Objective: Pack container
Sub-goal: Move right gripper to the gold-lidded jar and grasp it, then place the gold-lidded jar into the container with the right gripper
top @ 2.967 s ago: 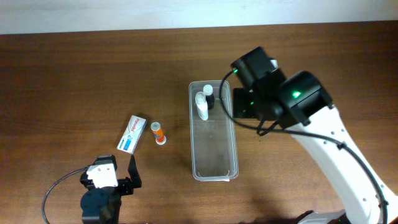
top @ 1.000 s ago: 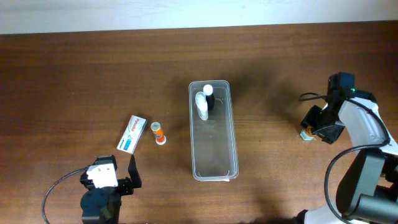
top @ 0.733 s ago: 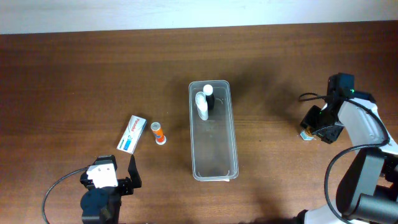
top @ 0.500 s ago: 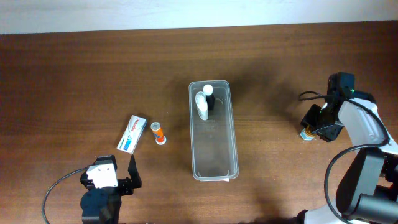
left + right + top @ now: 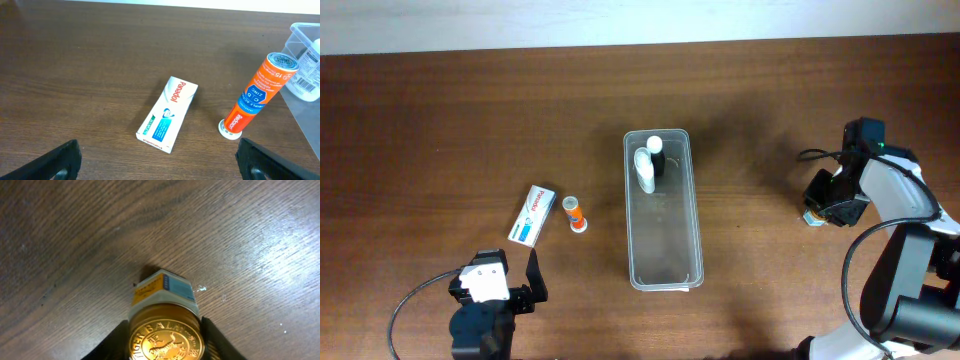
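Note:
The container (image 5: pixel 665 250) is a long clear bin in mid-table, with a white bottle (image 5: pixel 644 170) and a dark white-capped bottle (image 5: pixel 656 150) at its far end. Its corner shows in the left wrist view (image 5: pixel 304 35). At the table's right, my right gripper (image 5: pixel 817 205) is down on a small gold-lidded balm jar (image 5: pixel 162 292). Its jaws (image 5: pixel 166 342) press both sides of the lid. My left gripper (image 5: pixel 160 167) stands wide open at the near left, holding nothing, short of the Panadol box (image 5: pixel 167 114) and the orange tube (image 5: pixel 255 92).
The white-and-blue box (image 5: pixel 531 215) and the orange tube (image 5: pixel 576 214) lie side by side left of the container. The near half of the container is bare. The right arm's cable (image 5: pixel 810 155) loops beside the jar.
Three seconds ago the right arm was over the container's far end; it is now at the far right. In the last second its jaws closed in on the jar. The left arm stayed still.

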`<state>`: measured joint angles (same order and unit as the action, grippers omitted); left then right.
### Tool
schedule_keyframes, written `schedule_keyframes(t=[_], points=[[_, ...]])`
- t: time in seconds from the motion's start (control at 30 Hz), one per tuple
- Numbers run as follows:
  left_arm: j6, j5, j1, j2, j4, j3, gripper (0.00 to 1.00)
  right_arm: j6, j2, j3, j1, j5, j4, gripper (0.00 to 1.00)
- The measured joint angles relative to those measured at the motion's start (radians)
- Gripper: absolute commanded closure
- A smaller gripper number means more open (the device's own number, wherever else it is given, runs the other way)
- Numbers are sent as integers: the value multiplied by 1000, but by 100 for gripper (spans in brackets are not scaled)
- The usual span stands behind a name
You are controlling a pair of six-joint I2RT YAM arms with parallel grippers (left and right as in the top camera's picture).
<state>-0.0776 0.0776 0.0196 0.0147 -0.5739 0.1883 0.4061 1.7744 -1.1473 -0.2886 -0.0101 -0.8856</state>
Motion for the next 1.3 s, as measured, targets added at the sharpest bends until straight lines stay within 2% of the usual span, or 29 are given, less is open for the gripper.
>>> schedule_keyframes(t=[0.13,0.37,0.5,0.67,0.83,1.13,1.3], points=[[0,0,0,0,0,0,1,1,0,-10,0,0,-59,71],[0,0,0,0,0,0,0,0,-13,-97,60,-4,-170,71],[0,0,0,0,0,0,1,0,-64,-163,168,-6,-237,71],[0,0,0,0,0,0,1,-3,-157,-268,372,-10,-316,71],[0,0,0,0,0,0,1,-2,-217,-338,579,-17,-323,71],[0,0,0,0,0,0,0,54,-203,-335,835,-14,-256,71],[0,0,0,0,0,0,1,122,-142,-325,915,-7,-248,71]])
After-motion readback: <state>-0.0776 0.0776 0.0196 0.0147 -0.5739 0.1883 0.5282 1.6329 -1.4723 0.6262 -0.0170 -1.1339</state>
